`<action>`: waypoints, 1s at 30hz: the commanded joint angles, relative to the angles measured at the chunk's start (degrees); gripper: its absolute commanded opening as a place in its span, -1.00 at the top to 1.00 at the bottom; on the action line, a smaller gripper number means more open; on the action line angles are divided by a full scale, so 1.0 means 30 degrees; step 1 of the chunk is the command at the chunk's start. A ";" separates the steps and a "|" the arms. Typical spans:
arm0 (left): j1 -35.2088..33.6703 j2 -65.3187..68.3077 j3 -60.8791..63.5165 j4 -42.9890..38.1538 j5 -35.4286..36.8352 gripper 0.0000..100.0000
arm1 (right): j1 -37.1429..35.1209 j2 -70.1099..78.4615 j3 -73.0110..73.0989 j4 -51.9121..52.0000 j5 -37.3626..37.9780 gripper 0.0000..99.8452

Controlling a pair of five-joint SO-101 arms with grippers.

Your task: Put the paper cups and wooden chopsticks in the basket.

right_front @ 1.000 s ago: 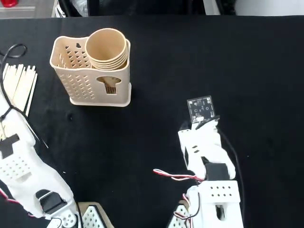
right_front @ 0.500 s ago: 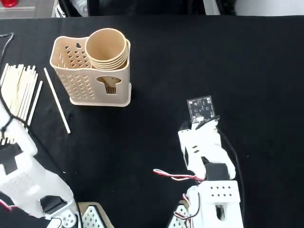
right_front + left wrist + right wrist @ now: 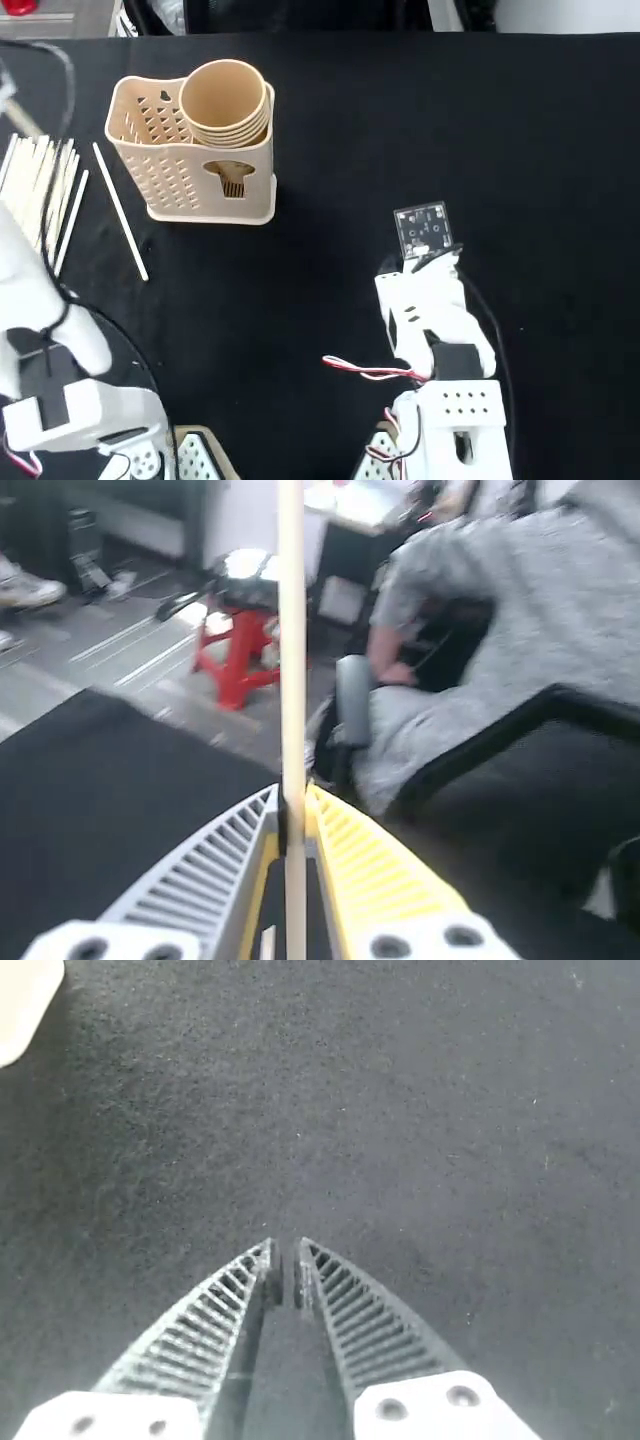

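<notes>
Jutting straight forward from the left pincer (image 3: pixel 292 810) is one clamped chopstick (image 3: pixel 291 630).

No legible text, number, brand or sign in any view. Small dark circuit board (image 3: pixel 422 229) on the right arm's wrist carries white marks, too small to read. Basket (image 3: pixel 170 190) wall has punched holes, no readable print.

My left fingers (image 3: pixel 195 875) are grey and yellow, ribbed; the chopstick (image 3: pixel 291 680) pale wood; basket (image 3: pixel 180 175) cream with rows of holes; cups (image 3: pixel 225 100) tan; desk (image 3: pixel 450 120) black.
</notes>
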 commanded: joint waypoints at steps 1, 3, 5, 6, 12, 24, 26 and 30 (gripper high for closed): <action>0.1187 -0.0381 0.0044 -0.0967 0.1260 0.95 | -0.0234 -0.0278 -0.0073 -0.0352 0.0117 0.91; 0.1714 -0.0176 0.0044 -0.0879 0.1201 0.95 | -0.0234 -0.0278 -0.0073 -0.0352 0.0117 0.91; 0.2300 -0.0205 0.0044 0.0029 0.0762 0.95 | -0.0234 -0.0278 -0.0073 -0.0352 0.0117 0.91; 0.2623 -0.0264 0.0015 0.0586 0.0586 0.95 | -0.0234 -0.0278 -0.0103 -0.0381 0.0117 0.91; 0.3912 -0.0264 -0.0132 0.3077 -0.1026 0.95 | -0.0234 -0.0278 -0.0132 -0.0381 0.0117 0.91; 0.4908 -0.4366 0.1421 0.6711 -0.2168 0.95 | -0.0234 -0.0278 -0.0161 -0.0381 0.0147 0.91; 0.4908 -0.6359 0.2623 0.6652 -0.2315 0.94 | -0.0234 -0.0278 -0.0132 -0.0381 0.0147 0.91; 0.4762 -0.9846 0.6579 0.4366 -0.2315 0.94 | -0.0234 -0.0278 -0.0103 -0.0381 0.0147 0.91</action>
